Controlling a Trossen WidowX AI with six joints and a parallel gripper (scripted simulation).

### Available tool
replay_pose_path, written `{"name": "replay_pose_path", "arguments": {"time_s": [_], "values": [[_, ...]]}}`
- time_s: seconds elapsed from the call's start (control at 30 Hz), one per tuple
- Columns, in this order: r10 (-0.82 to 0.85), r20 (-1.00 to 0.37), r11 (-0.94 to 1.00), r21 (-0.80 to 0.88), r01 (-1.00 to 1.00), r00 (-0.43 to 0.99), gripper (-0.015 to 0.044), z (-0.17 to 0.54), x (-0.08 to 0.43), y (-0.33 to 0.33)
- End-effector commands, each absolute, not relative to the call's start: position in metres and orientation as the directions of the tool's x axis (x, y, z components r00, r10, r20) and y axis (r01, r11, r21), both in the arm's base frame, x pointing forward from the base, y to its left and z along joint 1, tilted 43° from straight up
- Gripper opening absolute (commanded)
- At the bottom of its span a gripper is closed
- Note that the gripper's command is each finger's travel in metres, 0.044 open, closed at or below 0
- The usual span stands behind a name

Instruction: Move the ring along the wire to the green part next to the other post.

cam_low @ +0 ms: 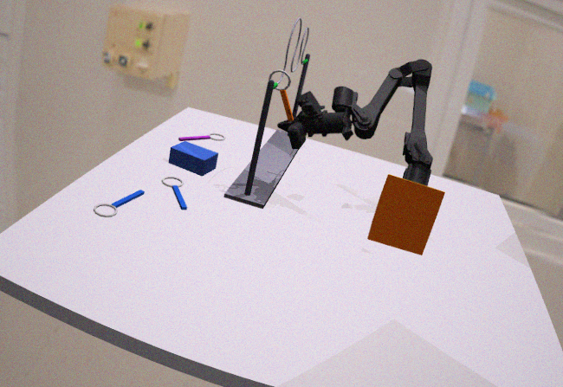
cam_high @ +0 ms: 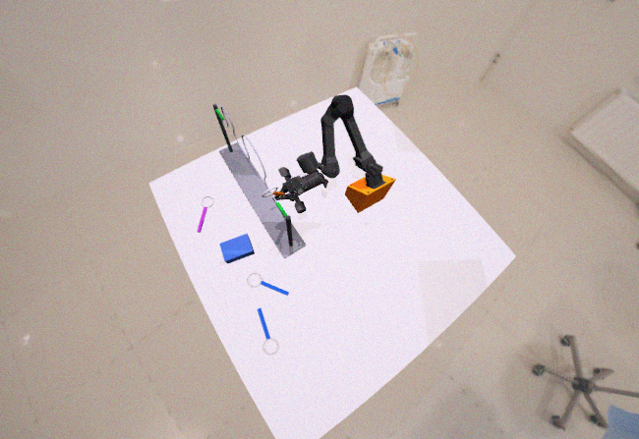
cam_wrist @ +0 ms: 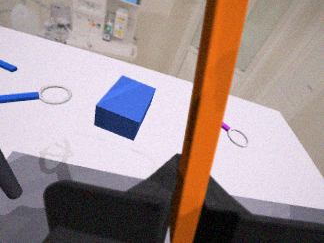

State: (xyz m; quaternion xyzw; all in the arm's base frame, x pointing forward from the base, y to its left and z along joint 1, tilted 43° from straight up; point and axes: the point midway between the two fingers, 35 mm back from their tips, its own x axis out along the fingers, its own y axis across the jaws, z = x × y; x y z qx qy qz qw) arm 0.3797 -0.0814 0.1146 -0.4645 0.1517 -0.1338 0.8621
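Observation:
My gripper [cam_high: 279, 197] [cam_low: 291, 123] is shut on the orange handle [cam_high: 279, 193] [cam_low: 287, 105] [cam_wrist: 215, 74], which rises from the fingers to the ring [cam_low: 289, 81]. The ring looks to be around the wire, just beyond the green part [cam_high: 281, 209] [cam_low: 275, 85] at the near post [cam_high: 289, 233] [cam_low: 259, 141]; whether it touches the wire cannot be told. The thin grey wire [cam_low: 298, 19] loops up toward the far post [cam_high: 223, 130] and its green part [cam_high: 219, 114] [cam_low: 305, 61]. The ring and wire are not in the wrist view.
Both posts stand on a grey base [cam_high: 242, 166] [cam_low: 273, 169]. Beyond it lie a blue block [cam_high: 236, 248] [cam_low: 193, 158] [cam_wrist: 125, 104], a magenta-handled ring tool [cam_high: 202, 219] [cam_low: 194, 138] and two blue-handled ones [cam_high: 274, 288] [cam_high: 263, 323]. The arm's orange mount [cam_high: 369, 195] [cam_low: 405, 214] is opposite.

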Motion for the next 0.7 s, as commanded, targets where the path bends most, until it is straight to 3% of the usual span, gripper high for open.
{"name": "replay_pose_path", "arguments": {"time_s": [0.0,0.67], "values": [[-0.365,-0.167,0.569,-0.819,0.077,0.916,-0.015,0.103,0.378,-0.076],[-0.339,-0.223,0.682,-0.728,0.075,0.914,-0.015,0.076,0.377,-0.05]]}}
